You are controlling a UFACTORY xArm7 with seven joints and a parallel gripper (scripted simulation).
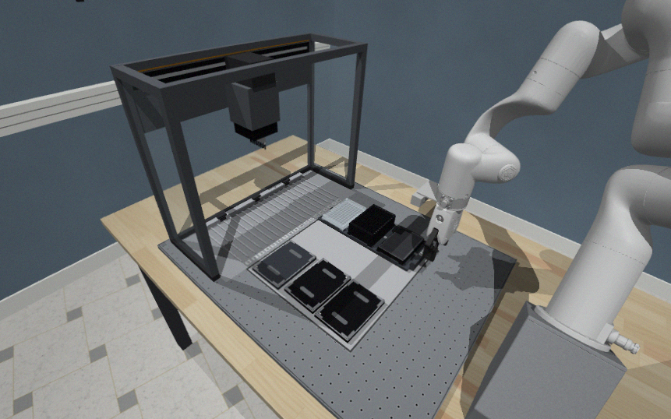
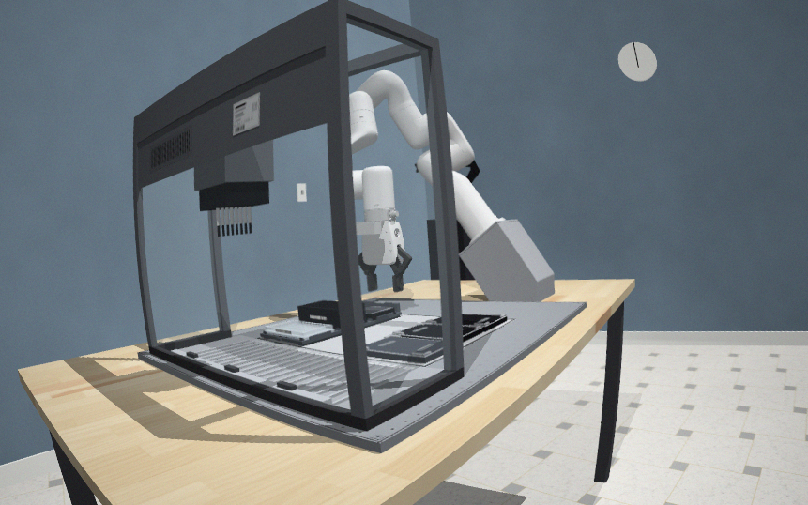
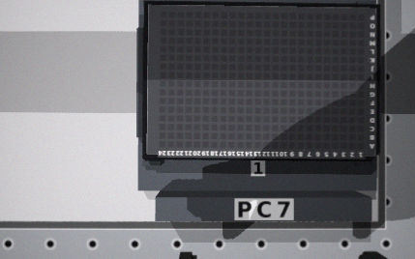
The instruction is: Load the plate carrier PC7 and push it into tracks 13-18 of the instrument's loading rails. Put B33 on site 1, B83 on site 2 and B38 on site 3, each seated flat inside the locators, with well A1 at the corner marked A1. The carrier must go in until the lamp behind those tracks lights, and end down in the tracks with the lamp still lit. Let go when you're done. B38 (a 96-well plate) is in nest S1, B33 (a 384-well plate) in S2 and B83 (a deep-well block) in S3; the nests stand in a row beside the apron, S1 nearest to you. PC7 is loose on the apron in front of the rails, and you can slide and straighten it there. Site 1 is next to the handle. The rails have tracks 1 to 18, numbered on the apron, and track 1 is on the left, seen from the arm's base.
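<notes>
The carrier PC7 [image 1: 374, 229] lies on the light apron in front of the rails. Its labelled handle [image 3: 262, 209] is at the end nearest my arm. The dark 384-well plate [image 3: 259, 79] sits flat on site 1 [image 3: 257, 167], with its A1 corner at the lower right in the wrist view. In the top view the black deep-well block [image 1: 371, 223] sits behind the 384-well plate [image 1: 400, 243]. The pale 96-well plate [image 1: 344, 213] is farthest along, nearest the rails. My gripper [image 1: 432, 247] is open and empty. It hangs above the handle end and also shows in the exterior view [image 2: 384, 279].
Three dark empty nests [image 1: 317, 283] stand in a row beside the apron. The ribbed loading rails [image 1: 270, 213] lie under the dark instrument frame, whose pipetting head [image 1: 254, 111] hangs above. The frame's posts [image 1: 355, 119] flank the rails. The perforated base plate [image 1: 405, 338] surrounds the apron.
</notes>
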